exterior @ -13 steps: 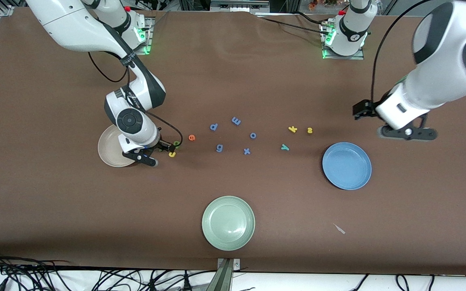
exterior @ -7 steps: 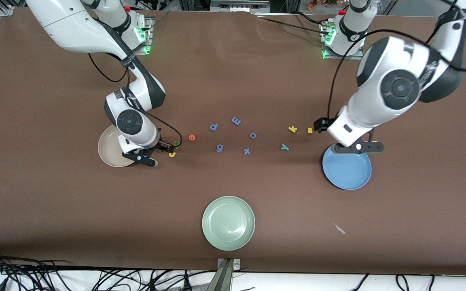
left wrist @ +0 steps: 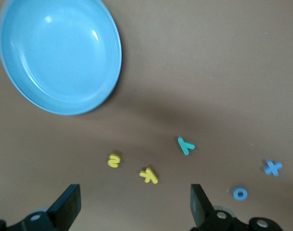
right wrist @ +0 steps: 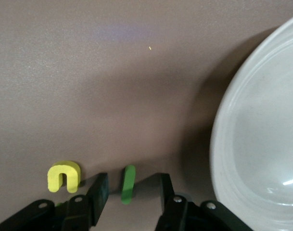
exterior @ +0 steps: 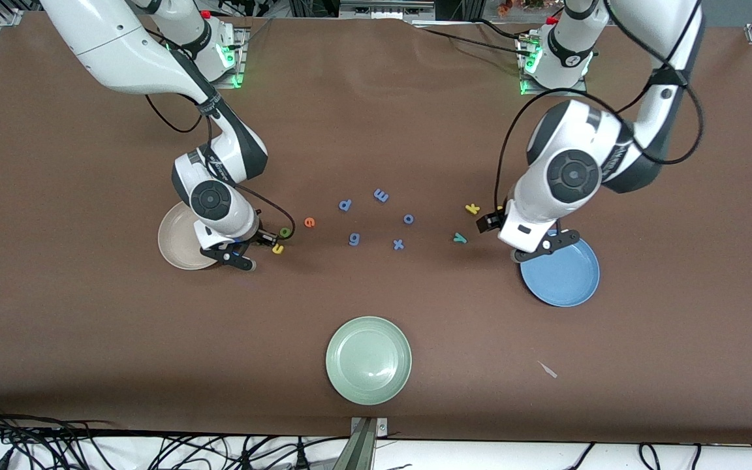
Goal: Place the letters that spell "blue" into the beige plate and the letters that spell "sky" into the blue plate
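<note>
My right gripper point(right wrist: 130, 191) is down on the table beside the beige plate point(exterior: 177, 248). Its open jaws straddle the green l point(right wrist: 128, 184) with a small gap on each side. The yellow u point(exterior: 277, 249), green b point(exterior: 284, 232) and orange e point(exterior: 309, 222) lie just past it. My left gripper point(left wrist: 134, 209) hangs open and empty above the table by the yellow s point(left wrist: 114, 160) and yellow k point(exterior: 472, 209). The teal y point(exterior: 459, 238) lies close by. The blue plate point(exterior: 562, 274) is partly covered by the left arm.
Several periwinkle letters lie mid-table, among them a g point(exterior: 354, 239) and an x point(exterior: 399, 245). A pale green plate point(exterior: 368, 360) sits near the front edge. A small white scrap point(exterior: 548, 369) lies nearer the front camera than the blue plate.
The left arm has swung in from its end of the table to hang over the s and k. The right gripper's jaws have narrowed around the green l.
</note>
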